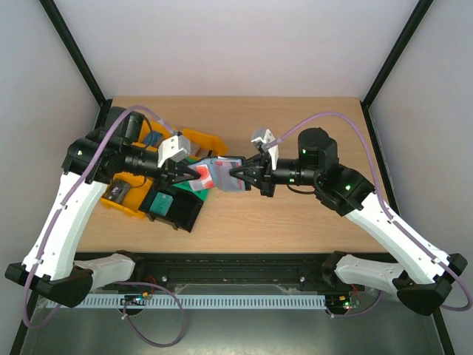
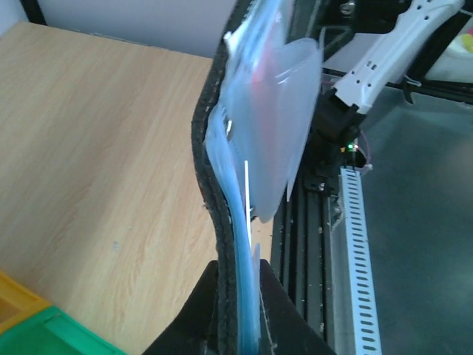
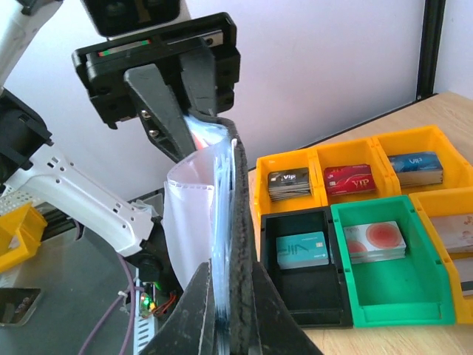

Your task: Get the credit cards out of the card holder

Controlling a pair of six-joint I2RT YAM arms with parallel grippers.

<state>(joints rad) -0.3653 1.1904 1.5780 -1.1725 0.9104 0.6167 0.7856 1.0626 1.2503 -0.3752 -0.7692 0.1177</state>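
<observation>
The black card holder (image 1: 224, 174) hangs in the air between both grippers, above the table's middle. Its pale blue clear pockets fan out. A red credit card (image 1: 202, 176) shows in a pocket at its left end. My left gripper (image 1: 186, 175) is shut on the holder's left end; in the left wrist view (image 2: 238, 325) the black spine (image 2: 209, 185) and the blue pockets (image 2: 273, 111) run up from the jaws. My right gripper (image 1: 238, 174) is shut on the right end; in the right wrist view (image 3: 230, 318) it clamps the black edge (image 3: 239, 222).
Bins sit left of the holder: a yellow bin (image 1: 205, 140), a black bin (image 1: 177, 212), another yellow one (image 1: 122, 198). In the right wrist view a black bin (image 3: 325, 303) holds a teal card (image 3: 303, 250), and a green bin (image 3: 399, 288) and yellow bins (image 3: 314, 159) hold card stacks.
</observation>
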